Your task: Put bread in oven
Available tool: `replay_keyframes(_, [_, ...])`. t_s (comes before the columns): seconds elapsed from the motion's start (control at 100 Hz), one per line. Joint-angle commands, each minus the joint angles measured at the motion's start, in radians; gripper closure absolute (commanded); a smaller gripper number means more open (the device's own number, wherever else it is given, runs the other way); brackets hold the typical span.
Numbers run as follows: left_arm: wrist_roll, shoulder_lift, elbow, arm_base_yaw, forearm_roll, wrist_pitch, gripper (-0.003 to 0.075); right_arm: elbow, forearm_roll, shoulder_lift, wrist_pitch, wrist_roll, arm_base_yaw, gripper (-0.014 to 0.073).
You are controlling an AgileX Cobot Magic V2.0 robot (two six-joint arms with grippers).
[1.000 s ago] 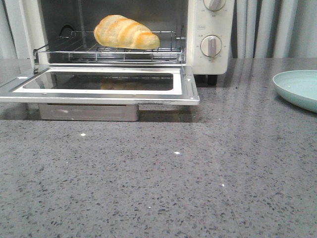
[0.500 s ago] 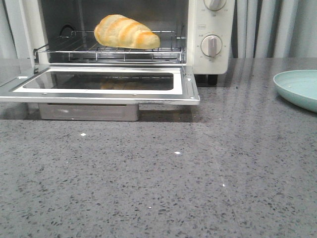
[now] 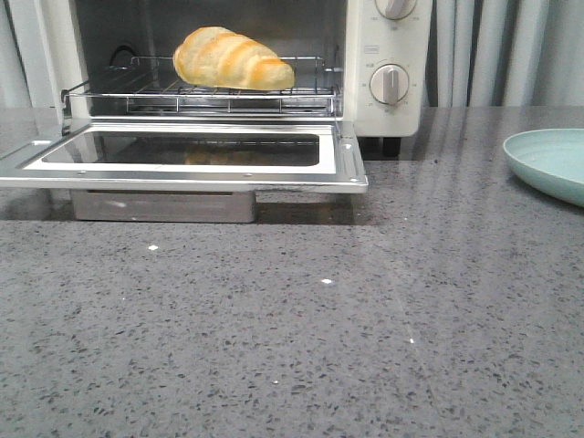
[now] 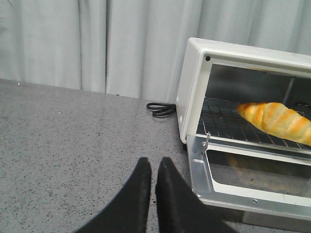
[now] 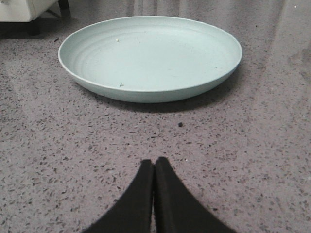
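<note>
One golden-yellow, ridged croissant-like bread roll (image 3: 233,59) lies on the wire rack (image 3: 201,91) inside the cream-white countertop toaster oven (image 3: 392,55), at the far left of the speckled grey stone table (image 3: 301,338). The roll lies lengthwise along the rack, its browner orange end pointing right. The oven's one glass-windowed door (image 3: 182,157) hangs fully open, folded down flat toward the near side, with a metal tray (image 3: 164,206) showing beneath it. Two round knobs (image 3: 390,84) sit one above the other on the oven's right panel; the upper is cut off by the frame's edge. One pale green round plate (image 3: 550,162) rests at the far right of the table, well apart from the oven, with nothing on it.

In the left wrist view, the left gripper (image 4: 153,167) hovers over the table near the oven's left side, its two black fingers (image 4: 141,189) nearly together and holding nothing. A black cord (image 4: 161,109) lies coiled behind the oven. In the right wrist view, the right gripper (image 5: 154,167) has its two black fingers (image 5: 167,194) pressed together, empty, on the near side of the plate (image 5: 146,92).
</note>
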Motion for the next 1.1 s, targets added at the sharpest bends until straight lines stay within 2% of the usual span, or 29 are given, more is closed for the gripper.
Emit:
replay_keyframes(0.0, [-0.001, -0.023, -0.026, 0.004, -0.005, -0.075, 0.0741, 0.026, -0.004, -0.02, -0.022, 0.0, -0.007, 0.0633])
replay_keyframes(0.32, [0.004, -0.023, -0.009, 0.004, 0.038, -0.078, 0.0741, 0.026, -0.004, -0.02, -0.022, 0.0, -0.007, 0.0633])
replay_keyframes(0.76, [0.006, -0.025, 0.33, 0.004, 0.023, -0.203, 0.0741, 0.026, -0.004, -0.02, -0.022, 0.0, -0.007, 0.0633])
replay_keyframes(1.09, [0.058, -0.025, 0.374, 0.004, 0.03, -0.203, 0.0741, 0.026, -0.004, -0.02, -0.022, 0.0, -0.007, 0.0633])
